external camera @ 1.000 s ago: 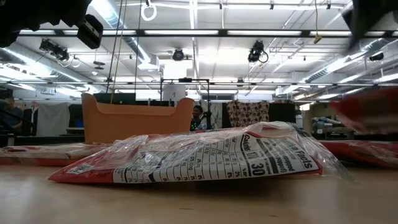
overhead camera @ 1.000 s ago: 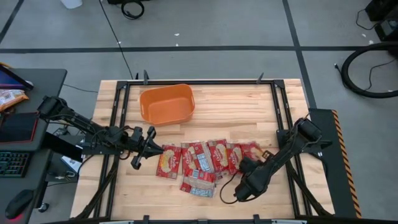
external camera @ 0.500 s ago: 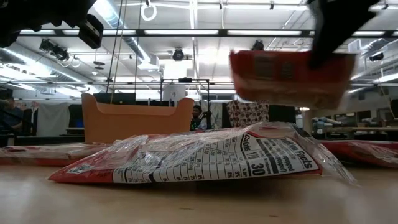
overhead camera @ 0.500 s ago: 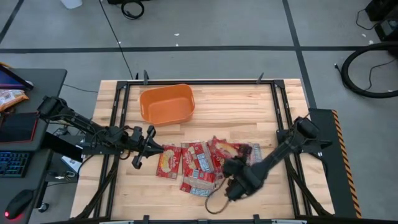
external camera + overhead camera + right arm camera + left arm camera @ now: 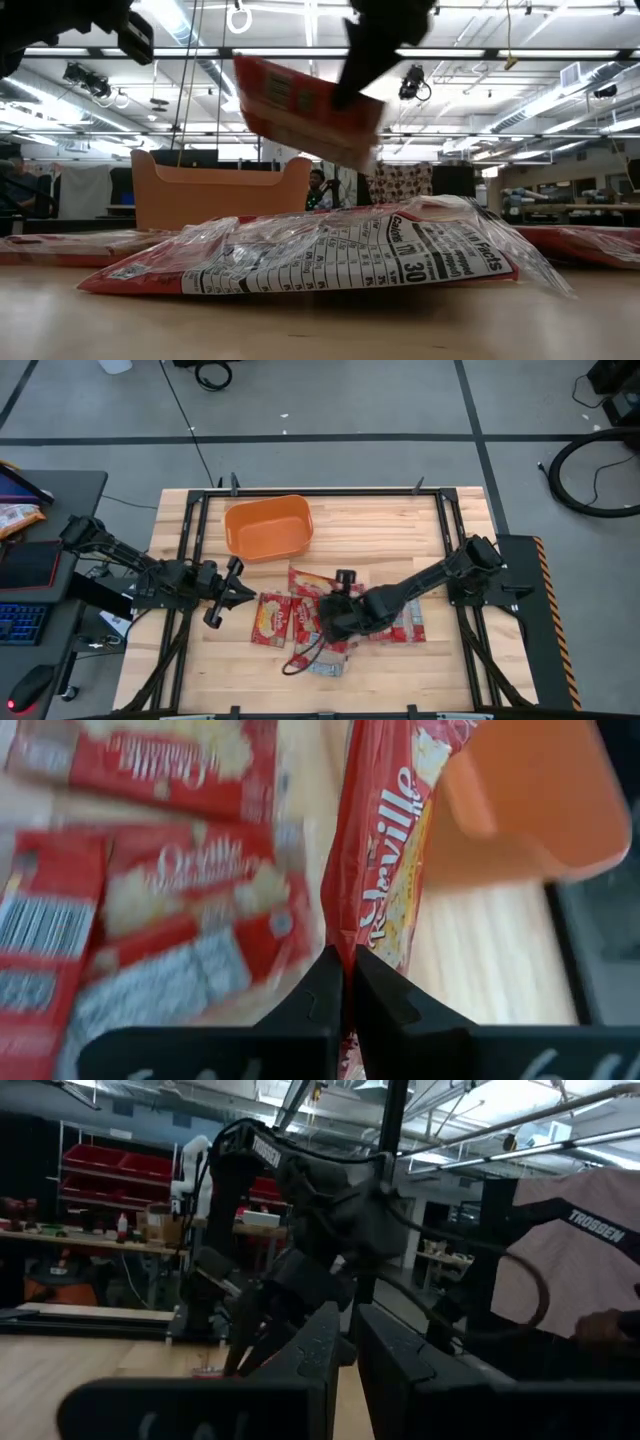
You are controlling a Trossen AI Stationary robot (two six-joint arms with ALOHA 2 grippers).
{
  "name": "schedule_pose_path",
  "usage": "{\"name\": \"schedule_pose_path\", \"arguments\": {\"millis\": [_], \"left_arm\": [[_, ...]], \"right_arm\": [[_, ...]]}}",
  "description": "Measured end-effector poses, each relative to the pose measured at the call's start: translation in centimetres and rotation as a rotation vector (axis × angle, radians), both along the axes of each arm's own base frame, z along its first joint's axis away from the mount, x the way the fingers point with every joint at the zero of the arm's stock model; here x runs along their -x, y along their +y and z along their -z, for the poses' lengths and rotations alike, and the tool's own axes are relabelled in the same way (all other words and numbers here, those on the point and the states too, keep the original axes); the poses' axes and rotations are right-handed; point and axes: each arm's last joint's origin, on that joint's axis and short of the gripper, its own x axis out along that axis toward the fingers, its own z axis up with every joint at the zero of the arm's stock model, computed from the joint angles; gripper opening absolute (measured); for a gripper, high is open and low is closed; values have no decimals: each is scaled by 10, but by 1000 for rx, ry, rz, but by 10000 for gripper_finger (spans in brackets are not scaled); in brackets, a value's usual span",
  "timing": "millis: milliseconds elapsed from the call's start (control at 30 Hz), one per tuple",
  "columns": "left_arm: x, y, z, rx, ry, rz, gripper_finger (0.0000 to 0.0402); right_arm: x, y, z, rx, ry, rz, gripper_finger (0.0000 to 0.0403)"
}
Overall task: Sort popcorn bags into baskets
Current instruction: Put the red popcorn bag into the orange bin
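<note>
Several red popcorn bags lie flat in a loose cluster on the wooden table, among them one (image 5: 270, 618) near my left gripper, one (image 5: 402, 626) to the right and one (image 5: 330, 255) close to the low camera. One more bag (image 5: 310, 583) hangs in the air in my right gripper (image 5: 336, 604), which is shut on it between the cluster and the orange tub (image 5: 268, 527). The tub stands on its base near the far edge. My left gripper (image 5: 244, 592) hovers left of the cluster, fingers slightly open, touching nothing. My right gripper pinches the lifted bag between its two fingers at one edge (image 5: 346, 948), coming from the table's right and slanting. The bag (image 5: 310, 105) is clear of the table and tilted, and it reaches away from the fingers toward the tub (image 5: 530, 810).
A black metal frame (image 5: 330, 491) runs around the tabletop. Bare wood shows right of the tub and along the near edge. A desk with a keyboard (image 5: 25, 622) stands off the table's left. The room behind the table holds shelves and a seated person (image 5: 318, 188).
My right gripper has lifted its bag off the right of the cluster and carried it up and toward the left and far edges, closer to the tub; the bag now hangs tilted. My left gripper has drawn back slightly toward the left edge.
</note>
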Motion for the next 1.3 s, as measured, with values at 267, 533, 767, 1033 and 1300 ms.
{"name": "schedule_pose_path", "arguments": {"millis": [267,533,767,1033,1300], "left_arm": [[11,6,6,19,-18,-33,43],[10,5,7,23,1,-17,43],[10,5,7,55,4,4,43],[9,9,8,53,8,-55,43],[7,14,9,-38,8,-128,43]], "right_arm": [[-35,-35,-18,132,-166,-81,19],[-63,-99,-35,172,-273,-223,20],[-70,-154,-24,143,-234,-260,20],[-85,-193,19,225,-131,-264,21],[-85,-208,33,235,-62,-259,23]]}}
